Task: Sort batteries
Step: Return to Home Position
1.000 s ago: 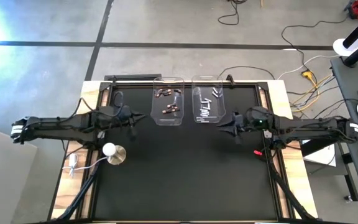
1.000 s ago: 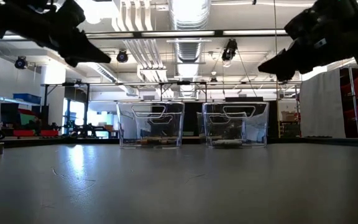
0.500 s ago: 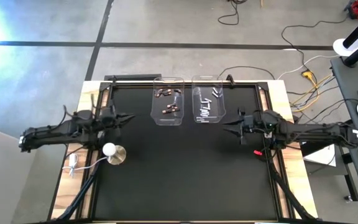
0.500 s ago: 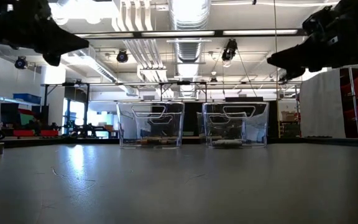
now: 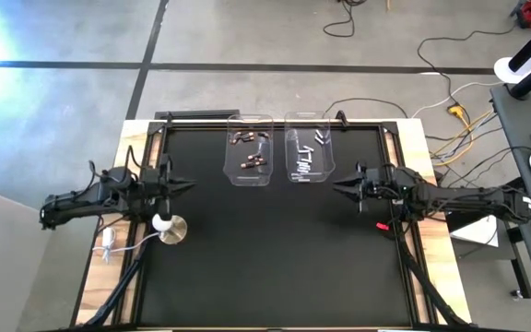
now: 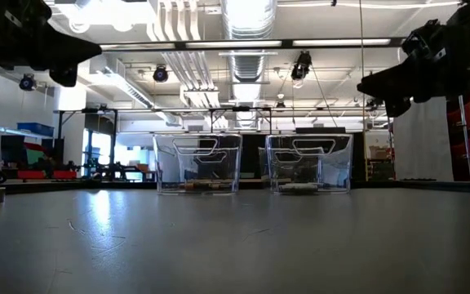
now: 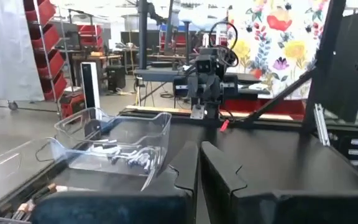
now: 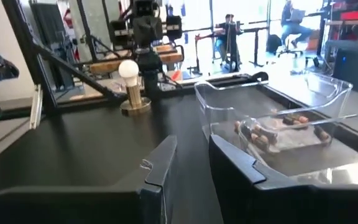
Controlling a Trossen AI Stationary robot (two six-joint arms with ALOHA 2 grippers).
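Batteries (image 5: 252,161) in the clear bins (image 5: 249,178) too small to count, their markings unreadable

No legible text, labels, brands or numbers in any view; none readable on bins, table, arms or room fixtures.

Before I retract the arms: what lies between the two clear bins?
Nothing: the high view shows only a narrow strip of bare black table between left bin and right bin.
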